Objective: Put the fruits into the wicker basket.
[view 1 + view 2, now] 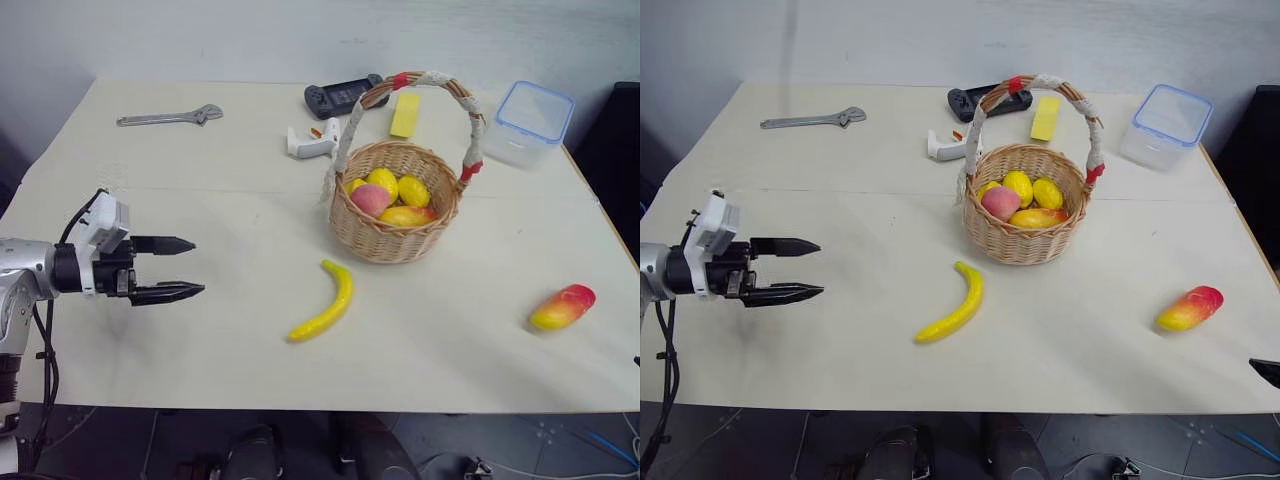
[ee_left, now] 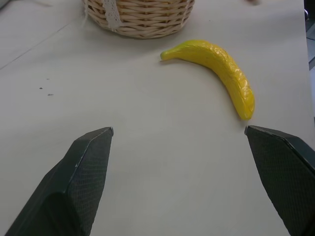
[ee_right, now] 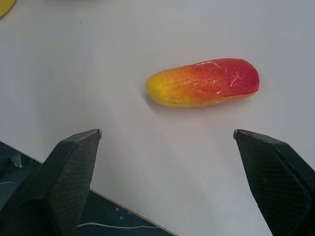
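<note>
Banana lies right of left pincer (apart).

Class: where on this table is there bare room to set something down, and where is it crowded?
Bare: between the wrench and banana, and between the wicker basket and mango. Crowded: the far edge beside the clear box.

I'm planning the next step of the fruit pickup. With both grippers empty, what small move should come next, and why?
Probably ease the open left gripper forward toward the long curved yellow banana, which lies loose on the pale table just short of the round tan wicker basket. The red-and-yellow oval mango also remains out, ahead of the open right gripper.
</note>
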